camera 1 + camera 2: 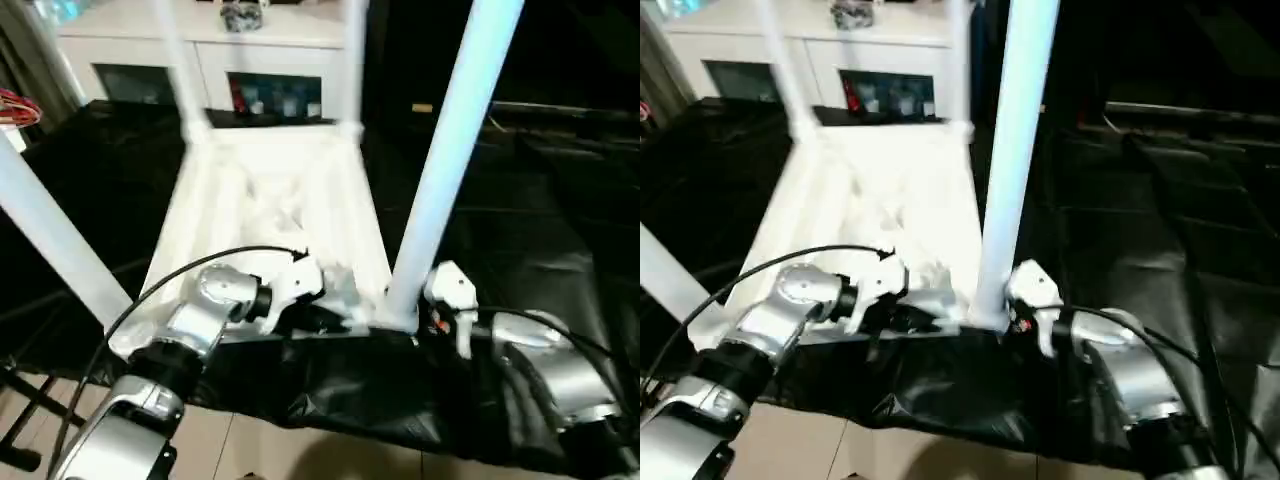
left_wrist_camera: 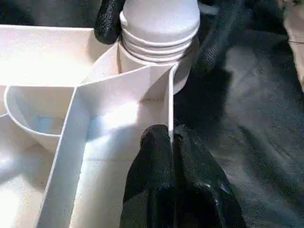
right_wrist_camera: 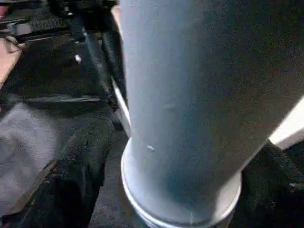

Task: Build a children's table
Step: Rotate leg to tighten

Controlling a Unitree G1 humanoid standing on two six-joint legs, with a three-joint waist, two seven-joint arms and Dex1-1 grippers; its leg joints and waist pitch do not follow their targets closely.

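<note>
Lying upside down on the black-covered bench [image 1: 560, 230], the children's table [image 1: 280, 215] has its ribbed underside up and its legs rising from the corner sockets. The near right leg [image 1: 450, 160] stands at the corner closest to the bench's front edge, its ringed base seated in the round socket [image 2: 159, 50]. The left hand [image 2: 172, 178] is shut tight on the thin raised rim [image 2: 170, 102] of the top, one black finger on each side of the white wall, just beside that socket. The right hand [image 3: 161, 190] is about half open around the foot of the same leg, with a black finger [image 3: 78, 171] on one side and the other at the far side; whether they press the leg I cannot tell. The near left leg [image 1: 55, 235] leans out toward the bench's left edge, and two more legs stand at the far corners. Beyond the bench's back edge stands a white cabinet [image 1: 265, 50] with dark shelf openings.
</note>
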